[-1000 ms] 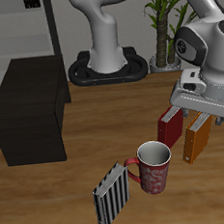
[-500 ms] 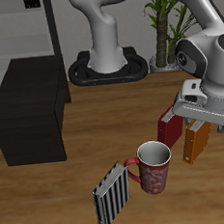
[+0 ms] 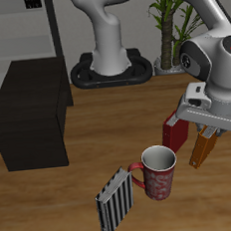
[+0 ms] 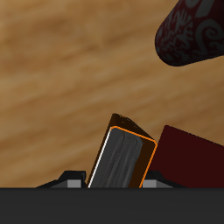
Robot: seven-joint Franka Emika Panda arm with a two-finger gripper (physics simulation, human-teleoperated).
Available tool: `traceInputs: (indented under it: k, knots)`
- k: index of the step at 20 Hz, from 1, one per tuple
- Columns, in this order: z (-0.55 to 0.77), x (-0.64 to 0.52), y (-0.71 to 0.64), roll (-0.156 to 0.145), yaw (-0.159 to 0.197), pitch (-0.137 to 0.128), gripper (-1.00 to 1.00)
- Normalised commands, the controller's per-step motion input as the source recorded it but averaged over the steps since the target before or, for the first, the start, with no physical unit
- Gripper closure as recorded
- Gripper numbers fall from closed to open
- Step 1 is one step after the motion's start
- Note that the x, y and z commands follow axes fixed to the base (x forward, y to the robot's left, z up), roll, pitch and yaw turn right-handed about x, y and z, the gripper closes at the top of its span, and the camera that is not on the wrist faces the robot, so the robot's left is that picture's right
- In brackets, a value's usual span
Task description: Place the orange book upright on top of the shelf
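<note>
The orange book stands on the table beside the dark red book, and it leans over at a tilt. My gripper is down over its top edge, with the fingers on either side of the book. In the wrist view the orange book with its pale page edge sits between the fingertips of my gripper, and the fingers look closed on it. The shelf, a low black cabinet with a flat top, stands far across the table from the book.
A patterned red mug stands close in front of the two books and also shows in the wrist view. A black-and-white striped book stands upright by the mug. A tall grey shelving unit stands behind the black cabinet.
My gripper came down onto the orange book. The book stood straight before and now leans over between the fingers.
</note>
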Motion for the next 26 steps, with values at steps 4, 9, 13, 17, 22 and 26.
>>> traceInputs:
  k: [4,9,13,17,22,26]
  knots:
    - [0.15,-0.05,0.07,0.035,0.010,-0.014,1.00]
    - [0.32,-0.15,0.11,0.039,0.072,-0.016,1.00]
    - [0.46,-0.23,0.08,0.060,0.066,-0.028,1.00]
    - [0.46,-0.18,-0.01,0.094,0.081,0.001,1.00]
    - [0.59,-0.28,-0.11,0.096,0.072,-0.031,1.00]
    - [0.56,-0.25,-0.22,0.035,-0.003,-0.016,1.00]
